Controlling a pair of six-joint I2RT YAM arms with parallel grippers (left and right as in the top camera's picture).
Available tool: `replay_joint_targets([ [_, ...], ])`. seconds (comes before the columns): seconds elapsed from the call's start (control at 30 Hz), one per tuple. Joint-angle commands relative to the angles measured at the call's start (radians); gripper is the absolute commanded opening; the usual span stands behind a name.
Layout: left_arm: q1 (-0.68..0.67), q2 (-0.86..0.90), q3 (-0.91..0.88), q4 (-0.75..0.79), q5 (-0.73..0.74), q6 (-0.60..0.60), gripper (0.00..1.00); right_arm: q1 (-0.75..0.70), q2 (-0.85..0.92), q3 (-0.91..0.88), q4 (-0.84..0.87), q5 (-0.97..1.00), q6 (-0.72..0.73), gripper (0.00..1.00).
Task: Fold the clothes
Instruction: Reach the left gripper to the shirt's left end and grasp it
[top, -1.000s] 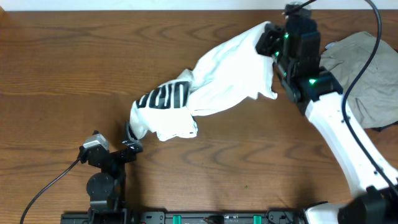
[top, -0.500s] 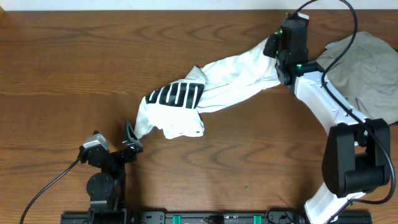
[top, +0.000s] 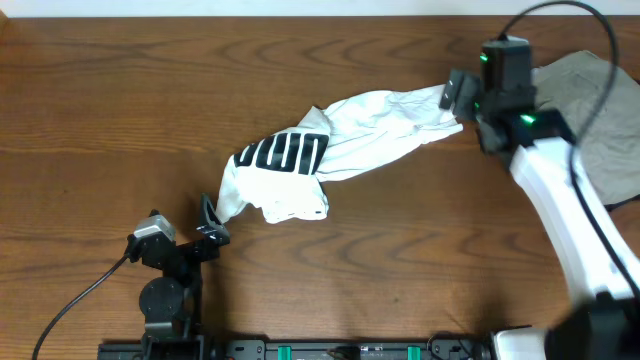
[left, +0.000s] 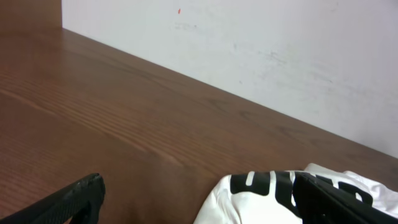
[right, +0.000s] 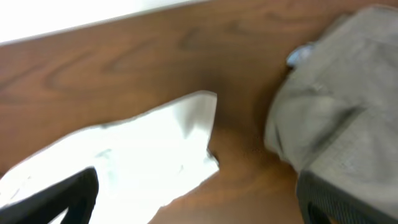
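The white T-shirt (top: 370, 135) lies stretched in a crumpled band across the table, with its black block lettering (top: 285, 153) at the lower left end. My right gripper (top: 462, 98) hovers open just over the shirt's upper right end and holds nothing. In the right wrist view the white T-shirt (right: 124, 162) lies below the spread fingers (right: 59, 199), with the grey-beige shirt (right: 336, 99) to the right. My left gripper (top: 212, 220) rests open near the shirt's lower left corner. The left wrist view shows the lettered white T-shirt (left: 261, 199) ahead of its open gripper (left: 199, 211).
The grey-beige shirt (top: 590, 110) lies bunched at the table's right edge, partly under the right arm. Bare wooden table (top: 120, 100) stretches to the left and along the front. A white wall (left: 249, 37) runs behind the table's far edge.
The right gripper has opened and let go of the white T-shirt's end, which now lies on the table. The right arm has swung a little to the right. The left arm is still.
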Motion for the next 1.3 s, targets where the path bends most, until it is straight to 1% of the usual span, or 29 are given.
replay_joint_targets([
  [0.0, 0.007, 0.000, -0.021, -0.037, -0.023, 0.017, 0.98, 0.002, -0.096, 0.009, -0.111, -0.143, -0.010, 0.99],
  [0.1, 0.007, 0.000, -0.021, -0.036, -0.023, 0.017, 0.98, 0.002, -0.143, 0.009, -0.245, -0.248, -0.011, 0.99],
  [0.27, 0.007, 0.000, -0.021, -0.035, -0.023, 0.016, 0.98, 0.010, -0.159, 0.008, -0.430, -0.332, -0.010, 0.99],
  [0.33, 0.007, 0.000, -0.021, -0.038, 0.008, 0.011, 0.98, 0.013, -0.159, 0.008, -0.471, -0.367, -0.009, 0.99],
  [0.4, 0.007, 0.000, -0.021, -0.023, 0.111, -0.024, 0.98, 0.021, -0.159, 0.008, -0.507, -0.416, -0.006, 0.99],
  [0.47, 0.007, 0.000, -0.021, 0.040, 0.266, -0.116, 0.98, 0.026, -0.159, 0.008, -0.533, -0.452, -0.006, 0.99],
  [0.53, 0.007, 0.000, -0.021, 0.087, 0.380, -0.173, 0.98, 0.033, -0.159, 0.008, -0.559, -0.463, -0.006, 0.99],
  [0.57, 0.007, 0.000, -0.021, 0.107, 0.448, -0.193, 0.98, 0.038, -0.159, 0.008, -0.575, -0.462, -0.007, 0.99],
  [0.67, 0.007, 0.000, -0.020, 0.182, 0.623, -0.193, 0.98, 0.047, -0.159, 0.004, -0.599, -0.456, -0.011, 0.99],
  [0.73, 0.007, 0.000, -0.002, 0.199, 0.671, -0.190, 0.98, 0.053, -0.159, 0.002, -0.597, -0.456, -0.011, 0.99],
  [0.87, 0.007, 0.026, 0.106, 0.179, 0.688, -0.143, 0.98, 0.056, -0.159, 0.001, -0.587, -0.457, -0.010, 0.99],
  [0.93, 0.007, 0.066, 0.200, 0.112, 0.688, -0.085, 0.98, 0.056, -0.159, 0.001, -0.583, -0.457, -0.010, 0.99],
  [0.97, 0.007, 0.099, 0.265, 0.040, 0.684, -0.046, 0.98, 0.056, -0.159, 0.001, -0.581, -0.457, -0.010, 0.99],
  [1.03, 0.007, 0.190, 0.416, -0.167, 0.650, 0.031, 0.98, 0.056, -0.159, 0.001, -0.577, -0.457, -0.010, 0.99],
  [1.13, 0.007, 0.359, 0.632, -0.485, 0.523, 0.124, 0.98, 0.056, -0.159, 0.001, -0.577, -0.457, -0.010, 0.99],
  [1.2, 0.007, 0.458, 0.724, -0.586, 0.494, 0.163, 0.98, 0.056, -0.159, 0.001, -0.577, -0.457, -0.010, 0.99],
  [1.27, 0.007, 0.533, 0.766, -0.602, 0.495, 0.159, 0.98, 0.056, -0.159, 0.001, -0.578, -0.457, -0.010, 0.99],
])
